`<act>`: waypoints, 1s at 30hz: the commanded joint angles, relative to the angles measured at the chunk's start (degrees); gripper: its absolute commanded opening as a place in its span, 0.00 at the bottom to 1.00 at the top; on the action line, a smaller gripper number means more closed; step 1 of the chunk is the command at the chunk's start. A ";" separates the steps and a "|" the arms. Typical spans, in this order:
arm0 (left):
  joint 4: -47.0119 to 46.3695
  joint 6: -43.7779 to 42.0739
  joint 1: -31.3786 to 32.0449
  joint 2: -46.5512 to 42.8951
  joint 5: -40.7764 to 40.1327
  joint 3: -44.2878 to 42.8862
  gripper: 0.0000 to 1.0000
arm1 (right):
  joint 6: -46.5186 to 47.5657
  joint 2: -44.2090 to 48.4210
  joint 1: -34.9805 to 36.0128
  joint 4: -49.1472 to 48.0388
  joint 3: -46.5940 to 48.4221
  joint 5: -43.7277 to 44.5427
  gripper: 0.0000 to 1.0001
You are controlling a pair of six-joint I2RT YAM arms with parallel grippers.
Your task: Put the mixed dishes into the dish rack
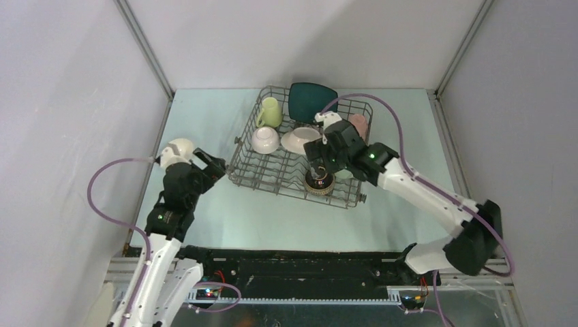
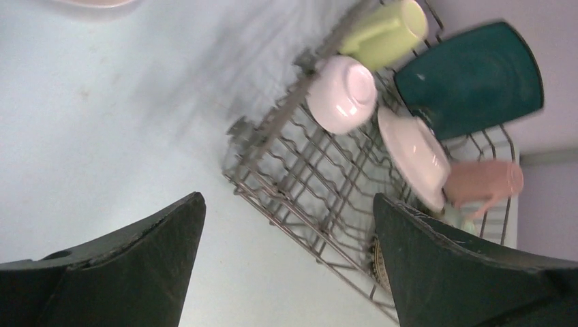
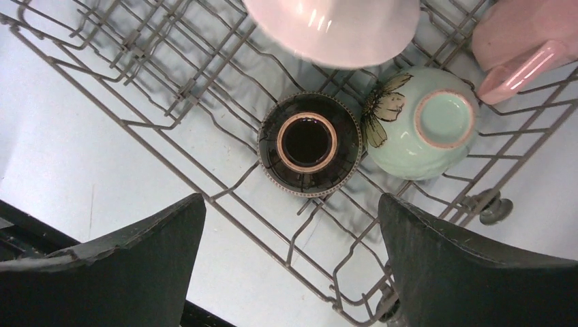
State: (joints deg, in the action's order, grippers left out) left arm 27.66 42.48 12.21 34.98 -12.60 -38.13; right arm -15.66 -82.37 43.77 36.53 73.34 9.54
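Clearly inverted brown bowl (image 3: pixel 308 143) (foot up)

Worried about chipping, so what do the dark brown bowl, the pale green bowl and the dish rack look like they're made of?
Dark brown bowl: likely glazed ceramic, glossy, with a lighter foot ring. Pale green bowl: probably glazed ceramic, smooth sheen, painted flower, pinkish foot ring. Dish rack: bent metal wire, dull grey-brown, perhaps coated.

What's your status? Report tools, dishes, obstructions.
Left tool open, empty, beside dish rack. Right tool open, over dark brown bowl in rack. Nothing blocking.
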 commanded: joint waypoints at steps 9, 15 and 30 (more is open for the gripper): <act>-10.24 17.67 -17.86 12.13 3.50 4.93 1.00 | -0.56 14.02 -0.16 -11.69 -11.91 -0.81 0.99; -18.55 23.87 -22.71 21.56 0.57 4.86 1.00 | -1.40 19.13 0.12 -15.74 -15.95 -5.19 0.99; -24.56 27.88 -36.52 44.43 1.17 -1.38 0.96 | -1.32 20.82 0.22 -15.73 -16.82 -5.35 0.99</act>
State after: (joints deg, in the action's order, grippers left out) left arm 6.00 69.49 -21.82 75.96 -11.38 -36.58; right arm -16.53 -62.96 43.77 23.35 56.73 4.05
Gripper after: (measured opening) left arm 0.970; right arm 0.994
